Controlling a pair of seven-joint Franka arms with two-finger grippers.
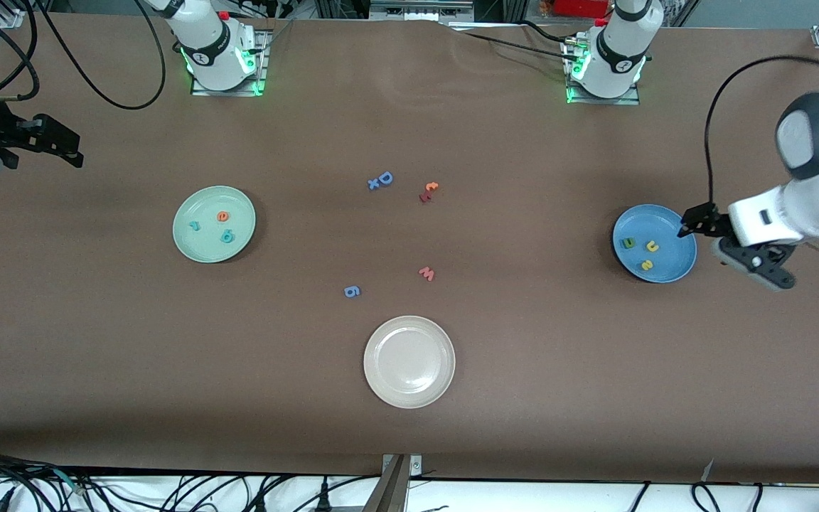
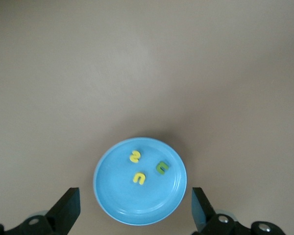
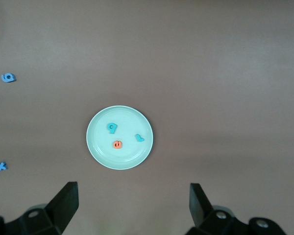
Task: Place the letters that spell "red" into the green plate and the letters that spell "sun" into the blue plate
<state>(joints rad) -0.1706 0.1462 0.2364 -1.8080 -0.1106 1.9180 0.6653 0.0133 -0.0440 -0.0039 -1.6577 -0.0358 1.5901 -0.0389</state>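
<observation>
Over the blue plate (image 1: 672,242) at the left arm's end of the table hangs the left gripper (image 2: 134,215), jaws spread wide and empty. Below it, all inside the rim, lie the yellow "s" (image 2: 134,156), the yellow "u" (image 2: 139,177) and the olive "n" (image 2: 162,167), close together but apart.

At the right arm's end, the green plate (image 1: 189,245) carries the teal "r" (image 1: 194,226), the orange "e" (image 1: 222,216) and the teal "d" (image 1: 226,236). The right gripper (image 3: 132,208) hangs above it, jaws wide, holding nothing.

Both words look delivered, so nothing seems left to reach for. On the brown table (image 1: 559,355) between the plates lie spare letters and a beige plate (image 1: 381,384), well clear of either arm.
</observation>
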